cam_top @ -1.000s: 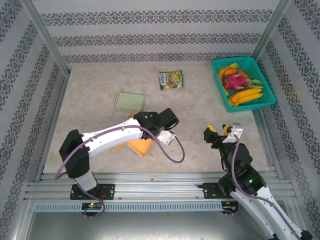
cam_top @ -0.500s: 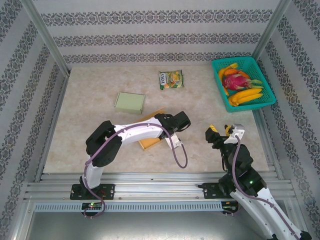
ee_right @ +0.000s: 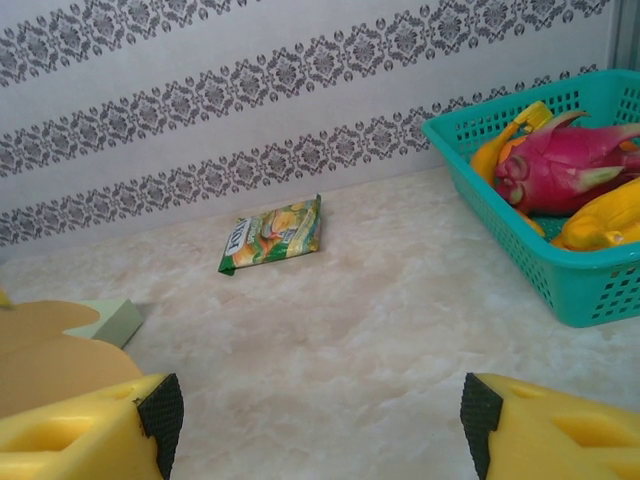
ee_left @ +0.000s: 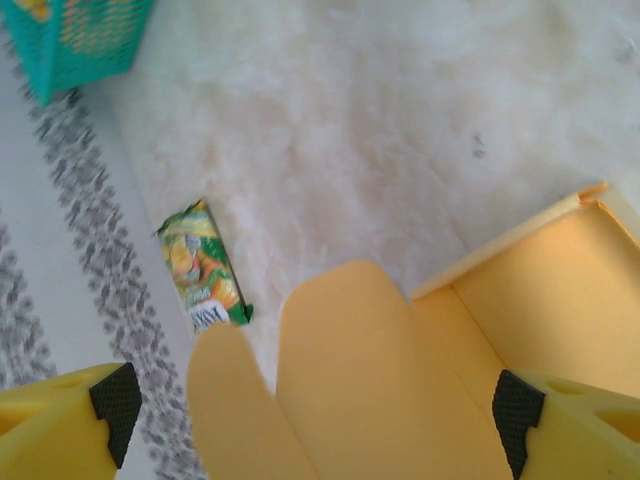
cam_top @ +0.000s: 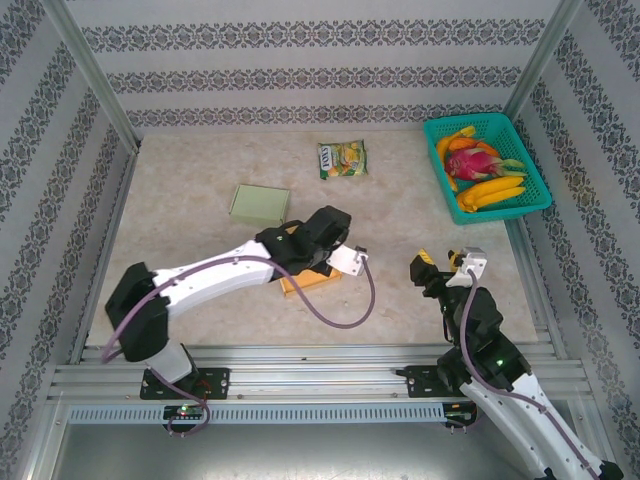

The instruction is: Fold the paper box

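The left hand (ee_left: 315, 415) hangs spread wide over the orange paper box (cam_top: 308, 279), which lies flaps-up mid counter (cam_top: 190, 240). The right hand (ee_right: 320, 410), near right, gapes wide, gripping nothing.

Table (cam_top: 200, 190) bearing paper box (cam_top: 305, 281), packet (cam_top: 342, 159), basket (cam_top: 505, 207)

The left arm (cam_top: 210, 270) comes off its base at the near left with the elbow bent out to the left. Its white forearm runs rightward and away to a wrist near the middle. The left claw (ee_left: 315, 410) points down and forward. Its two yellow, black-tipped fingers (ee_left: 60, 425) stand wide apart, pinching nothing. The right arm (cam_top: 480, 340) is folded close over its own base at the near right, wrist raised. The right claw (ee_right: 320, 412) faces away from the base, roughly level, with its jaws spread wide and gripping nothing.
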Motion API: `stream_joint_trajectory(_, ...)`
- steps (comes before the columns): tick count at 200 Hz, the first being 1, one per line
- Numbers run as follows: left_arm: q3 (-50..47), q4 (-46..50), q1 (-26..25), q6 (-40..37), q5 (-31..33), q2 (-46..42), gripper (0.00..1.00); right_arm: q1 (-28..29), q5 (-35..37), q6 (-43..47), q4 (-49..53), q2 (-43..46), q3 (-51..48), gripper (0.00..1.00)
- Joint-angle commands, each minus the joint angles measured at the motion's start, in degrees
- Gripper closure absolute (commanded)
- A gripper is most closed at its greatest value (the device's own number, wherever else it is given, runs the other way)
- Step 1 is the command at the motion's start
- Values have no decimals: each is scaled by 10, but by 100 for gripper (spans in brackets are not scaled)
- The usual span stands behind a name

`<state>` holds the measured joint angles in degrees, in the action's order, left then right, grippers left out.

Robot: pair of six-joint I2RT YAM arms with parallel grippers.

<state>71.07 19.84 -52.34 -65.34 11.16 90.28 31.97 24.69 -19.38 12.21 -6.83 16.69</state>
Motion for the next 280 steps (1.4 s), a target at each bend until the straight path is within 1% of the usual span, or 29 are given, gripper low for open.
stream_joint_trajectory(1, -73, -119, 7, 196, -16, -77, 13, -4, -12, 4, -24, -25, -6, 26)
stream_joint_trajectory(7, -92, -135, 7, 248, -20, -102, 14, -3, -17, 5, -28, -37, -5, 26)
stream_joint_trajectory(14, -104, -146, 8, 316, 10, -128, 15, -4, -23, 6, -32, -51, -3, 26)
stream_joint_trajectory(22, -106, -132, 16, 400, 47, -154, 16, -4, -30, 7, -37, -69, -1, 26)
stream_joint_trajectory(29, -106, -110, 28, 461, 58, -174, 17, -4, -35, 7, -41, -83, 2, 26)
stream_joint_trajectory(36, -107, -92, 40, 496, 46, -191, 17, -3, -42, 8, -46, -99, 3, 26)
stream_joint_trajectory(45, -107, -70, 55, 509, 23, -203, 15, -4, -53, 8, -56, -120, 5, 26)
stream_joint_trajectory(68, -70, 12, 91, 473, -18, -183, 14, -4, -85, 13, -85, -174, 12, 26)
stream_joint_trajectory(87, -27, 63, 135, 460, -104, -144, 14, -4, -107, 18, -89, -220, 26, 26)
stream_joint_trajectory(98, -6, 81, 158, 468, -150, -117, 16, -4, -116, 21, -90, -241, 47, 26)
stream_joint_trajectory(119, 20, 97, 163, 463, -198, -78, 17, -4, -126, 33, -102, -272, 62, 27)
stream_joint_trajectory(131, 28, 103, 163, 454, -219, -62, 17, -4, -129, 55, -117, -293, 70, 27)
stream_joint_trajectory(145, 34, 107, 163, 443, -223, -48, 16, -5, -140, 88, -135, -328, 78, 27)
stream_joint_trajectory(166, 47, 118, 163, 426, -201, -22, 16, -10, -155, 118, -172, -403, 96, 27)
stream_joint_trajectory(187, 61, 132, 163, 409, -186, 5, 20, -27, -216, 149, -242, -485, 108, 28)
stream_joint_trajectory(200, 64, 133, 163, 399, -177, 18, 21, -37, -260, 181, -278, -535, 120, 29)
stream_joint_trajectory(211, 66, 134, 163, 392, -169, 30, 22, -45, -284, 215, -302, -573, 134, 30)
stream_joint_trajectory(226, 69, 134, 163, 384, -161, 44, 27, -57, -324, 268, -315, -616, 157, 33)
stream_joint_trajectory(236, 71, 136, 163, 377, -163, 50, 31, -70, -360, 302, -315, -640, 172, 35)
stream_joint_trajectory(244, 71, 135, 163, 371, -166, 54, 33, -83, -396, 327, -313, -656, 184, 37)
stream_joint_trajectory(249, 71, 135, 163, 368, -168, 56, 37, -92, -413, 334, -310, -664, 191, 38)
stream_joint_trajectory(254, 71, 135, 163, 363, -171, 58, 40, -101, -428, 338, -309, -671, 198, 38)
stream_joint_trajectory(262, 70, 135, 163, 355, -177, 61, 47, -118, -453, 345, -307, -683, 208, 44)
stream_joint_trajectory(271, 67, 132, 163, 349, -180, 63, 56, -135, -478, 348, -308, -696, 217, 45)
stream_joint_trajectory(276, 65, 129, 163, 346, -181, 63, 62, -142, -490, 355, -308, -703, 221, 46)
stream_joint_trajectory(280, 63, 128, 163, 342, -181, 63, 67, -148, -504, 365, -306, -709, 225, 49)
